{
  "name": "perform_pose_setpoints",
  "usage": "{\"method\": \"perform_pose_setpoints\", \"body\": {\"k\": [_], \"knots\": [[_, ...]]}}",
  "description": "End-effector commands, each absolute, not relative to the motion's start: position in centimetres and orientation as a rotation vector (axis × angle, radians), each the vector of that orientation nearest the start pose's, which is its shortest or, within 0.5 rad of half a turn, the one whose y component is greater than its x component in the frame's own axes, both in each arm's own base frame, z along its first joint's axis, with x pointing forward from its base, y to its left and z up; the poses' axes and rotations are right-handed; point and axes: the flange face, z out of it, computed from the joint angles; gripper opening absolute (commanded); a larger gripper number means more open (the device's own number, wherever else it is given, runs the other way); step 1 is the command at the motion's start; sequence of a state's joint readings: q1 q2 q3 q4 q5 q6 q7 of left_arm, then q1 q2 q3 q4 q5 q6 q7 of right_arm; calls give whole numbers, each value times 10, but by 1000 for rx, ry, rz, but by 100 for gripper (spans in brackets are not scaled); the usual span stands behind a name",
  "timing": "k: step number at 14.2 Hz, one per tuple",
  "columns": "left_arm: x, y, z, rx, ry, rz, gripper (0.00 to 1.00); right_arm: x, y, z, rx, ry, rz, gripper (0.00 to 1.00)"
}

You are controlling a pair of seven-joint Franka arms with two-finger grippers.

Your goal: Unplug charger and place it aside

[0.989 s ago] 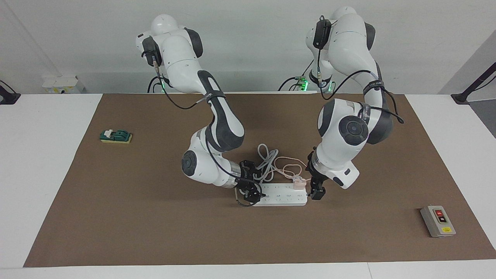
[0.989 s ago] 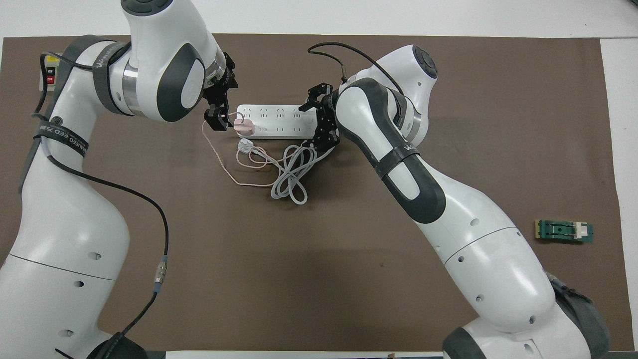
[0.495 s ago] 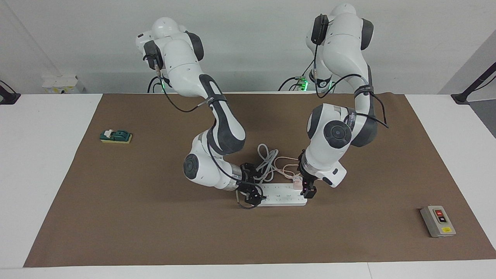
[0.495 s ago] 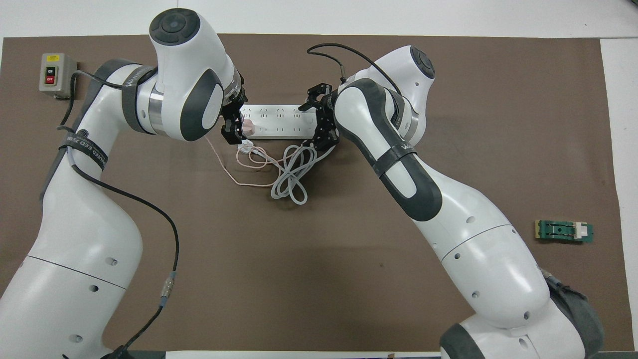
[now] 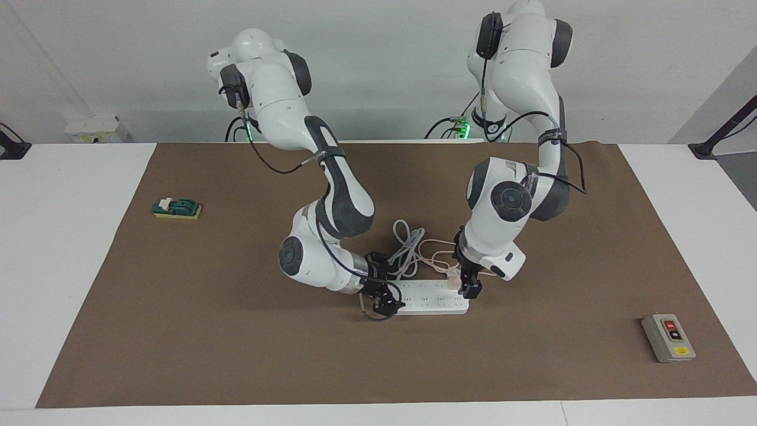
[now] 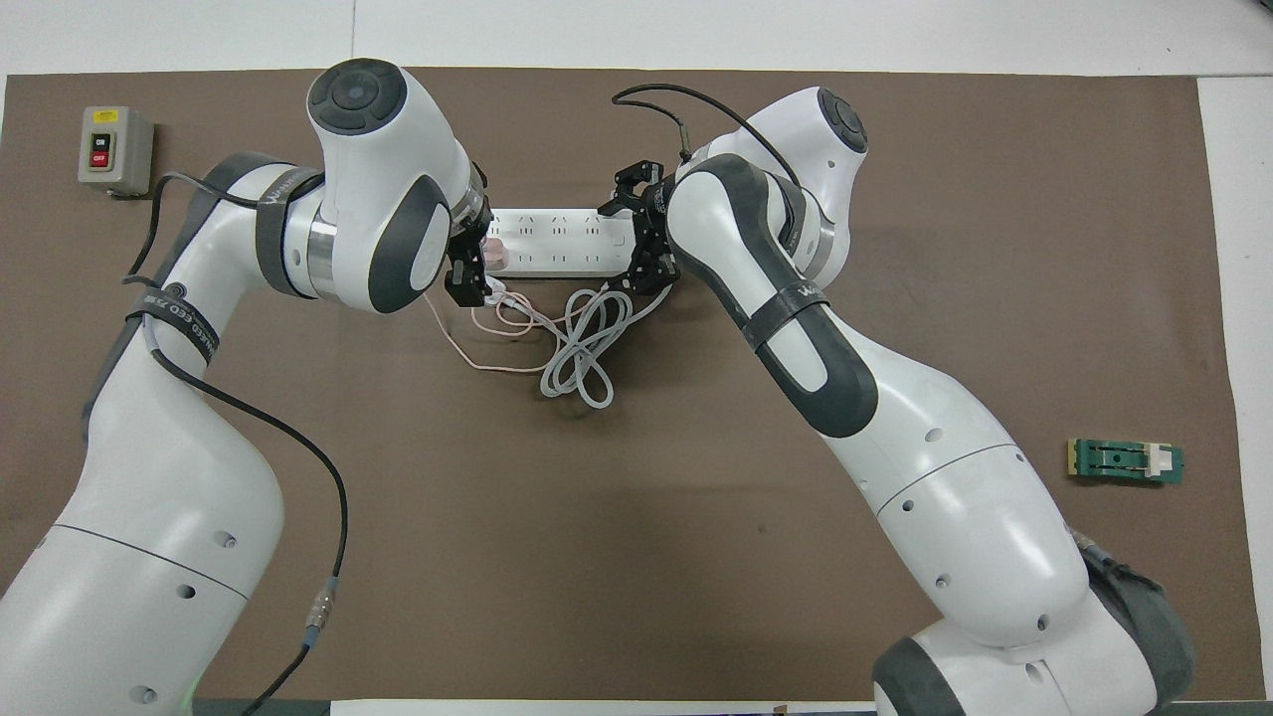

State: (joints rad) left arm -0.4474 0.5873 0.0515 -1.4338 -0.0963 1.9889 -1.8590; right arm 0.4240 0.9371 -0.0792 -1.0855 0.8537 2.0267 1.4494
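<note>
Closing in over the last second, the left hand [image 5: 467, 288] had swung from beside the end of the white power strip [image 5: 432, 303] to sit low over the charger [image 5: 453, 282], its fingers still spread apart and not yet clamped on anything. The charger remained plugged into the strip at the end toward the left arm, its thin pink cable [image 5: 440, 258] looped on the counter [image 5: 236, 331] just nearer to the robots. The right hand [image 5: 381, 300] stayed at the strip's other end, apparently steadying it; whether it gripped the strip could not be told. That move seemed to finish the approach, leaving the squeeze on the charger and the upward pull to come.
</note>
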Motion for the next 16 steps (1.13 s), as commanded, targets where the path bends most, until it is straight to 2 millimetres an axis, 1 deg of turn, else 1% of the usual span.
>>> {"method": "perform_pose_setpoints", "body": {"k": [1, 3, 5, 6, 8, 10, 11, 12, 15, 16], "knots": [[631, -285, 345, -2291, -2145, 49, 100, 727, 318, 267, -1961, 1717, 676, 100], [631, -286, 345, -2289, -2147, 49, 99, 728, 317, 264, -1963, 1722, 669, 100], [631, -285, 345, -2284, -2155, 48, 92, 727, 320, 262, -1970, 1720, 639, 100], [631, -285, 345, -2282, -2156, 48, 91, 728, 321, 255, -1965, 1726, 625, 100], [632, -283, 346, -2282, -2163, 44, 90, 728, 321, 250, -1963, 1733, 617, 100], [636, -279, 347, -2277, -2179, 41, 90, 724, 327, 249, -1985, 1722, 612, 80], [637, -277, 347, -2278, -2188, 36, 90, 724, 329, 248, -1995, 1716, 601, 65], [642, -274, 348, -2273, -2227, 17, 86, 724, 329, 248, -1994, 1715, 596, 37], [651, -268, 353, -2267, -2270, -28, 85, 724, 328, 249, -1992, 1715, 592, 37], [651, -267, 352, -2263, -2275, -32, 80, 724, 328, 249, -1992, 1715, 592, 38]]}}
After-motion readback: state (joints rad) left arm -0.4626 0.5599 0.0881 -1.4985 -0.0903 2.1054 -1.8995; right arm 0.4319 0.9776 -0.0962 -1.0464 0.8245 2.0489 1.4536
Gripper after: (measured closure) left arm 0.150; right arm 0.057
